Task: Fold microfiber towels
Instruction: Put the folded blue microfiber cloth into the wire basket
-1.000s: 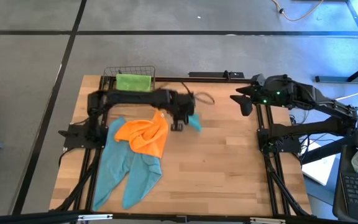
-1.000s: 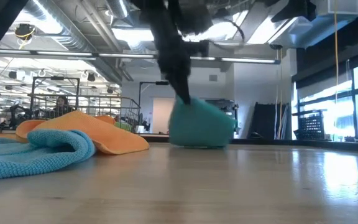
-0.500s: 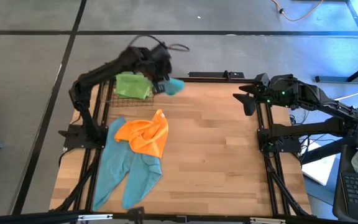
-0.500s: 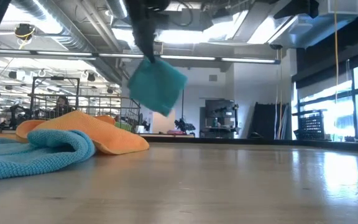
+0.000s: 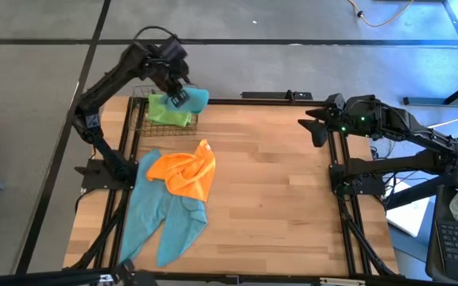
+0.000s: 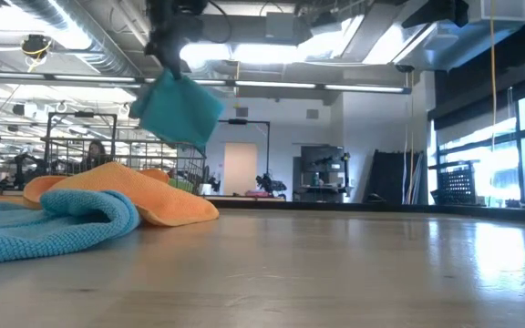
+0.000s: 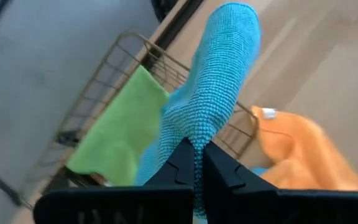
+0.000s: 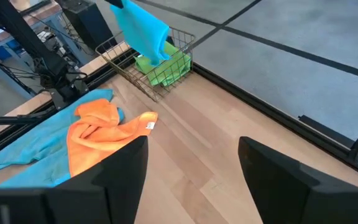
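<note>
High view: my left gripper [image 5: 178, 94], clamped on folded teal towel [image 5: 193, 98], has swung from table centre to above wire basket [image 5: 141, 97]; drop next. Right gripper [image 5: 312, 127] parked open.

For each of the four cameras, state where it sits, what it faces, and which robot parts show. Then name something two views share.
High: overhead, slanting down; both arms, wooden table.
Low: table height, level across; left arm lifting folded teal towel.
Left wrist: past shut left gripper toward wire basket.
Right wrist: past open right gripper, over bare table.
Shared: lime green towel.
</note>
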You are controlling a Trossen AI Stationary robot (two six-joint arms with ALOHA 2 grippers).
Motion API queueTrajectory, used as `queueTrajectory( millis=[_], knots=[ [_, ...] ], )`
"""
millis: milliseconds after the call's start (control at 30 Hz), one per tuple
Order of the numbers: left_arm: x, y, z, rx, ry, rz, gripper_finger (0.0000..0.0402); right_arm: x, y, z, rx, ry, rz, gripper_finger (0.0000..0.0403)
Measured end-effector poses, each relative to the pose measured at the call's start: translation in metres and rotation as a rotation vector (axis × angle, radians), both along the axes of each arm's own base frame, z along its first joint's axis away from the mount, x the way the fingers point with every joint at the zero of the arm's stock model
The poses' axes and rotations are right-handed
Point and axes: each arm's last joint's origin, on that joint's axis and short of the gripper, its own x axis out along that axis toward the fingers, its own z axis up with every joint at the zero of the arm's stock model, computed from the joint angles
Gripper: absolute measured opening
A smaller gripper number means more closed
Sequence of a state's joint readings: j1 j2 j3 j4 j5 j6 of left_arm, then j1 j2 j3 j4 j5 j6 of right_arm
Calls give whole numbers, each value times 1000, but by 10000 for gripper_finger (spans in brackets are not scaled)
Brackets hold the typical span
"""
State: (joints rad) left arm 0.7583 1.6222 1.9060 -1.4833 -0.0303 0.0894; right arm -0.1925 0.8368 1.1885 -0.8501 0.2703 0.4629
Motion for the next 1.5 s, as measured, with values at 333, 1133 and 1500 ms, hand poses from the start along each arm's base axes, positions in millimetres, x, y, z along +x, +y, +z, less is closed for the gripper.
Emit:
queueTrajectory(
  millis=[333,1133,1500],
  knots=[
    [-15,13,-39,-156,90,11,0,0,-1,0,29,-20,-45,252],
    [-66,71,-155,-122,80,102,0,3,-1,-1,184,-91,-122,252],
    [-76,95,-173,-92,101,102,16,17,-3,-5,208,-77,-132,252]
  ],
)
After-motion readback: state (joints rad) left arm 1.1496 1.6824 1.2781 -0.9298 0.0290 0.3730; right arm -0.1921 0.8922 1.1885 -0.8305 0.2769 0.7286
